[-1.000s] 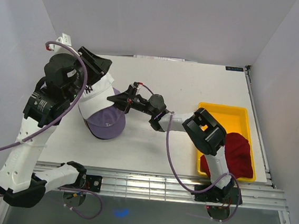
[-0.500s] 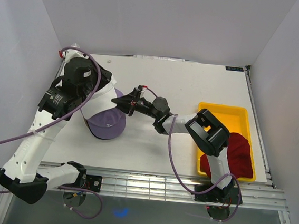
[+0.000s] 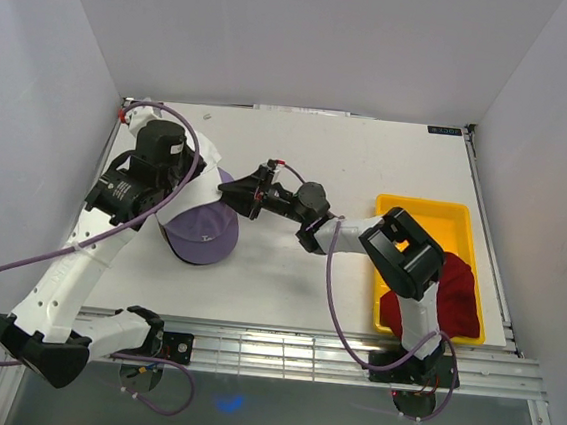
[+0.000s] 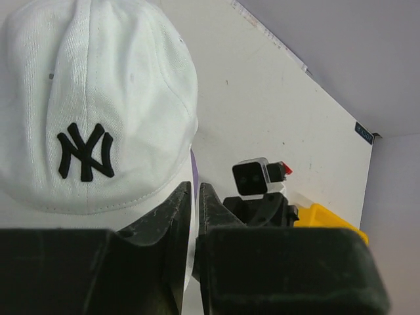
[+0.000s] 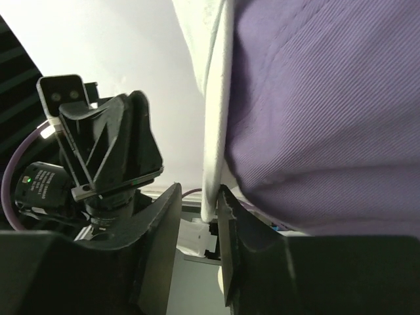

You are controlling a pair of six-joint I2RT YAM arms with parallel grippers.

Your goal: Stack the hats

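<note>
A white hat point(image 4: 98, 98) with a black NY logo lies on top of a lavender hat point(image 3: 201, 237) at the table's left. My left gripper point(image 4: 195, 197) is shut on the white hat's brim, and a thin lavender strip shows in the slit. My right gripper point(image 5: 199, 190) reaches in from the right at the hats' edge point(image 3: 237, 196). Its jaws stand apart, with the white brim edge point(image 5: 213, 151) between them and resting against one finger. Lavender fabric point(image 5: 315, 98) fills the right of that view. A dark red hat point(image 3: 456, 294) lies in the yellow tray point(image 3: 425, 208).
The yellow tray stands at the table's right edge, beside my right arm's base. Purple cables loop off both arms. White walls close the table in on the left, back and right.
My left arm came down over the hats and its jaws closed on the white brim. My right gripper's jaws opened off the brim they had pinched.
</note>
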